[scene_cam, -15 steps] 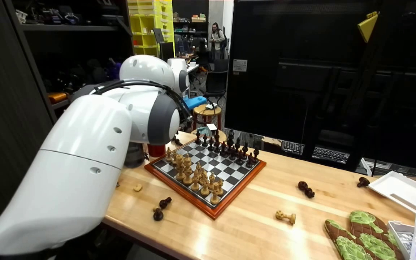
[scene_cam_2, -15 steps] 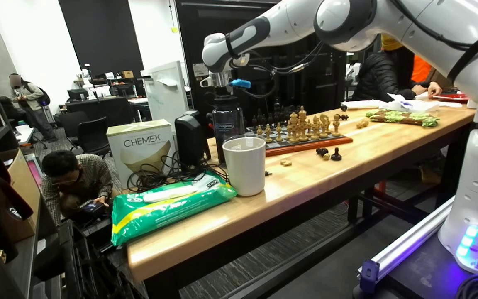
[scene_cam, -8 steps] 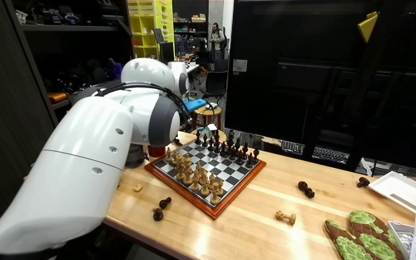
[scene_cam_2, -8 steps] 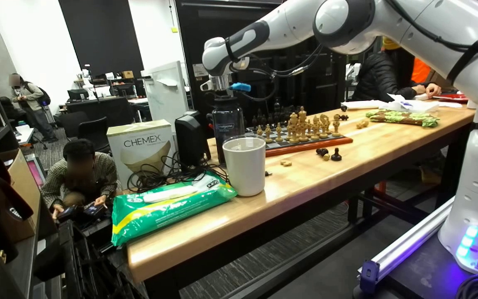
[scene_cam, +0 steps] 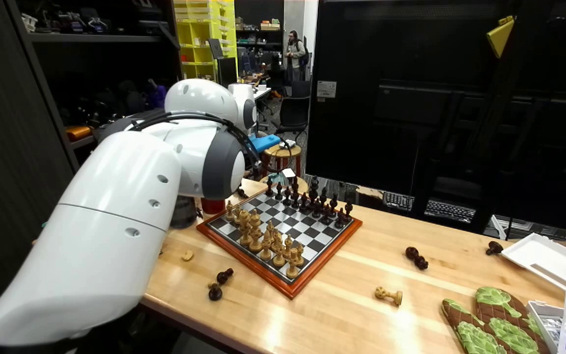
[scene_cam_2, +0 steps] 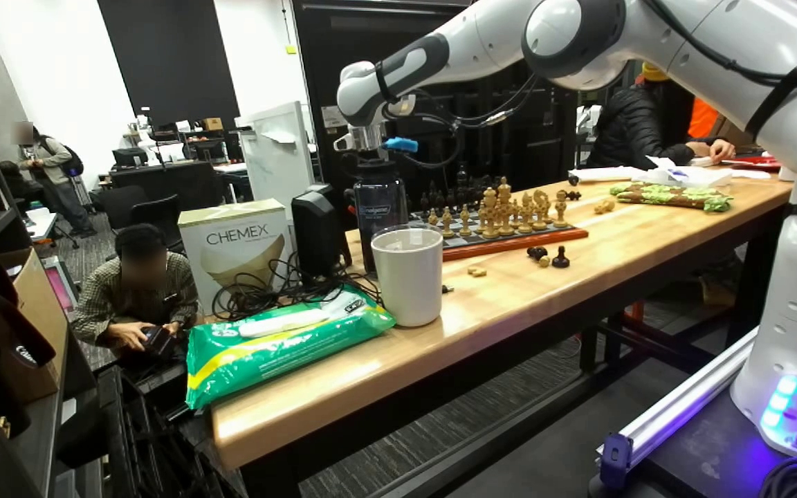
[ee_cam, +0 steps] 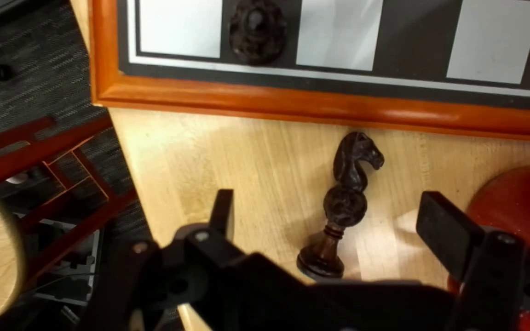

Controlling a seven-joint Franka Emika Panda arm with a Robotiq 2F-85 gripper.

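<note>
Gripper released: fingers spread wide, one to each side of a dark chess knight as seen in the wrist view. Knight lies on its side on the table, head near the chessboard. A dark chess piece stands on an edge square there. Red rounded object partly covered by one finger; whether they touch cannot be told. In an exterior view, a water bottle blocks sight of the fingers; white cup and green packet nearer the camera.
</note>
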